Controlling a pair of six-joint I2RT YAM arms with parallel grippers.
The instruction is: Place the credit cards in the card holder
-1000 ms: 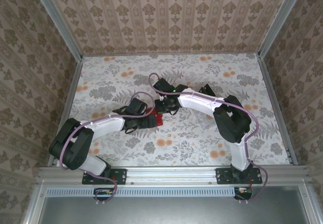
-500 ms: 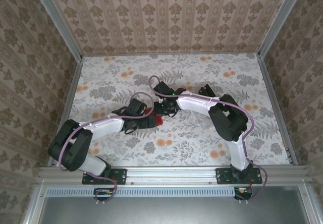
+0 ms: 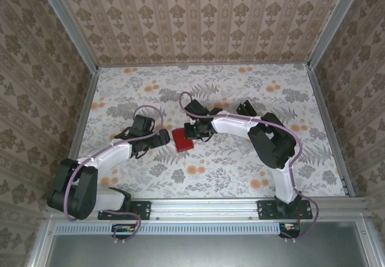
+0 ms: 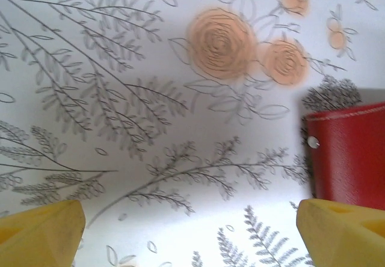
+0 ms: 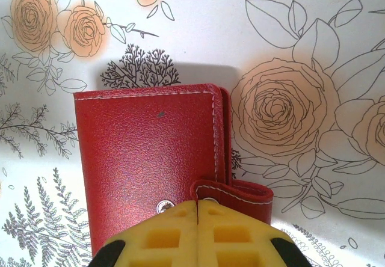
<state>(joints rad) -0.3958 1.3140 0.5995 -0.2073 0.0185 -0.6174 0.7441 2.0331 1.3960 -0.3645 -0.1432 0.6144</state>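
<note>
At the left of the top view, the left gripper (image 3: 161,137) hovers over the flowered table (image 3: 120,98), just to the left of the card holder (image 3: 182,139). In the left wrist view its yellow fingertips (image 4: 39,231) sit at the two bottom corners of the frame, spread wide with nothing between them. The red wallet's edge comes in at the right side of that frame.

The card holder lies folded shut near the middle of the table. In the right wrist view it takes up the centre, with its clasp tab (image 5: 237,193) curling off the lower right corner.

The right gripper (image 5: 197,216) has its two pads pressed together with no gap. Its tips sit near the holder's right edge beside the tab, and I cannot tell whether they pinch it.

At the upper right, beyond the right arm, lies a small dark thing (image 3: 245,107). It may be cards, but it is too small to tell.

The step in hand looks like opening the holder, since no card is being carried. The next move probably calls for one gripper to steady the body while the other lifts the cover.

Room is tight between the two grippers. There is open table to the left, behind and in front, and the side rails (image 3: 325,110) stand well apart.
</note>
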